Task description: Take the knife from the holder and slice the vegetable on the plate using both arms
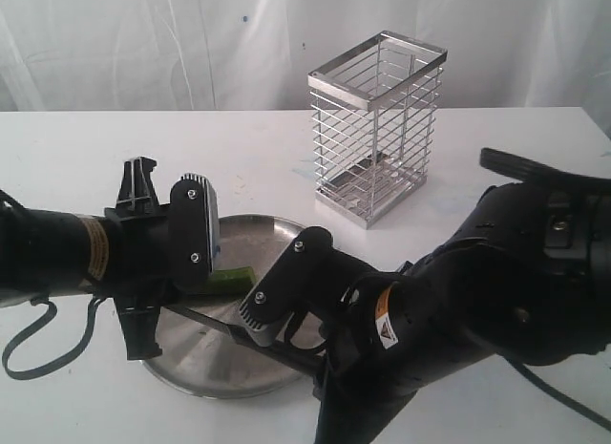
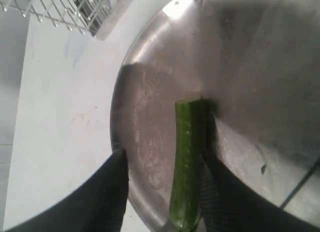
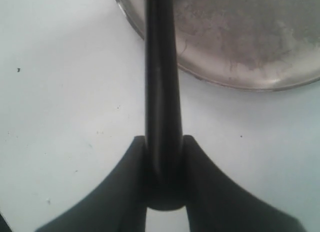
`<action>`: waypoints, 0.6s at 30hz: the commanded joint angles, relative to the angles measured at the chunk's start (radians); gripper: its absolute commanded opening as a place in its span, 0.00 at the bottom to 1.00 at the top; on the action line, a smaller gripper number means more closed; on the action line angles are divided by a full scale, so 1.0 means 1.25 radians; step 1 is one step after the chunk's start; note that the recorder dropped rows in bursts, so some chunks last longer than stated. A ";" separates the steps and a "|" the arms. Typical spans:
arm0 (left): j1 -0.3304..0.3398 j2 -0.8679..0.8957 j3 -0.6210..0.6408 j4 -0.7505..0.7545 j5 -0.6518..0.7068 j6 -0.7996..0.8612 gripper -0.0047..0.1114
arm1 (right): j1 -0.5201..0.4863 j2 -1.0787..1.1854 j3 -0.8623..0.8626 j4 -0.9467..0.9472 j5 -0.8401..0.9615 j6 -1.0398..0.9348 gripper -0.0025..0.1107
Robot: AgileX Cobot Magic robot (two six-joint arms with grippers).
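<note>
at lower left of the frame, the left gripper point(image 2: 165, 159) is straddling, unclenched, the vegetable point(image 1: 231, 277) on the plate point(image 1: 205, 363); the right gripper point(image 3: 164, 142) is clamping the knife point(image 3: 161, 67), probably needing a steady, square downward cut.

Bright, even light floods the white tabletop point(image 1: 267, 148), and the backdrop is washed out along the top of the exterior view. Left wrist view: glare on the plate point(image 2: 150, 107), tool fingers point(image 2: 105, 202) blurred. Right wrist view: knife point(image 3: 161, 92) soft, out of focus.

Green vegetable point(image 2: 187, 167) lies on plate point(image 2: 150, 137); black knife point(image 3: 161, 92) crosses rim
</note>
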 commanded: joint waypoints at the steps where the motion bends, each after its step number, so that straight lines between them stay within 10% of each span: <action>1: -0.005 -0.010 -0.002 0.003 0.056 0.001 0.46 | -0.005 -0.017 -0.004 -0.002 0.009 -0.010 0.02; 11: -0.010 -0.133 -0.002 0.002 0.099 -0.046 0.46 | -0.006 -0.014 -0.004 -0.005 0.007 -0.010 0.02; 18: -0.126 -0.232 -0.002 -0.143 0.404 0.067 0.46 | -0.006 -0.014 -0.004 -0.005 0.007 -0.010 0.02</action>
